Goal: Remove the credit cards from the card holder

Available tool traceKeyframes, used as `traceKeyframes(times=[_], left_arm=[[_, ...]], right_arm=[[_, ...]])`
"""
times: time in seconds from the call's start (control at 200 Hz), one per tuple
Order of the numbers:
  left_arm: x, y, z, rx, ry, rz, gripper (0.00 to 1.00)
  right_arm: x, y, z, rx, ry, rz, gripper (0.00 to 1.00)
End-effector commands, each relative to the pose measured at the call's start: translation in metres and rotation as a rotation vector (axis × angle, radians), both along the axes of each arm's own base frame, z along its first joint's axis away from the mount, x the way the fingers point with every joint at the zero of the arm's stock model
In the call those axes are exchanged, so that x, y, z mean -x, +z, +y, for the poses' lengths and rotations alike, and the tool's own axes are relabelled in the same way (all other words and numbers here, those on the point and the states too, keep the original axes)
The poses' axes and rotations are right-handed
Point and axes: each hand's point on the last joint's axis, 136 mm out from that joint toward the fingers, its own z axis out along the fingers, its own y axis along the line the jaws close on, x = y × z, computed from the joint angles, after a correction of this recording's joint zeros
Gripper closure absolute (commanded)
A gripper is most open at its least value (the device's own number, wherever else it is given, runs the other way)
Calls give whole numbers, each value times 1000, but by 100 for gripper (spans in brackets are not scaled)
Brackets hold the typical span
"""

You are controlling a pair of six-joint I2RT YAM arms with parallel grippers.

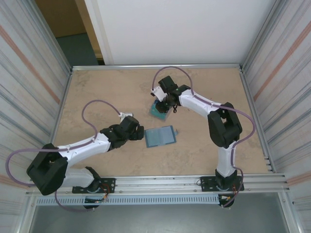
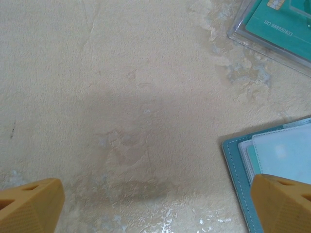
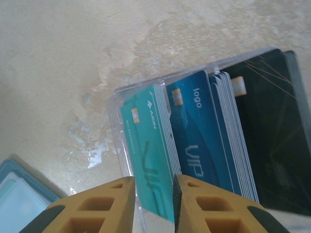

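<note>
Nearest, the right gripper [image 3: 154, 194], narrowly parted, hold undiscernible, is judged depositing a teal credit card [image 3: 146, 141] in the clear tray [image 3: 116, 126]; next another must be pinched from the card holder [image 1: 159, 137] beside the wide-spread left gripper [image 2: 156, 194]

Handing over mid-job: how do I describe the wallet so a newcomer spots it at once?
Start at the middle of the table. The wallet lies open and flat by the left gripper. Unlike the clear tray of cards beyond it, it is teal-edged with a pale lining.
</note>
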Motion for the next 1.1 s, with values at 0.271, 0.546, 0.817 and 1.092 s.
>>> traceKeyframes(times=[0.271,0.546,0.817,1.092], left_arm=[[1,4,27,53,121,-12,1],[4,0,47,136,210,-7,1],[7,-3,52,146,219,6,1],[10,-8,54,154,227,15,1]], right_arm=[[73,16,-12,-3,-283,70,61],[135,-11,9,-31,-351,179,70],[166,-35,46,-23,-318,243,68],[164,-58,53,20,-343,272,59]])
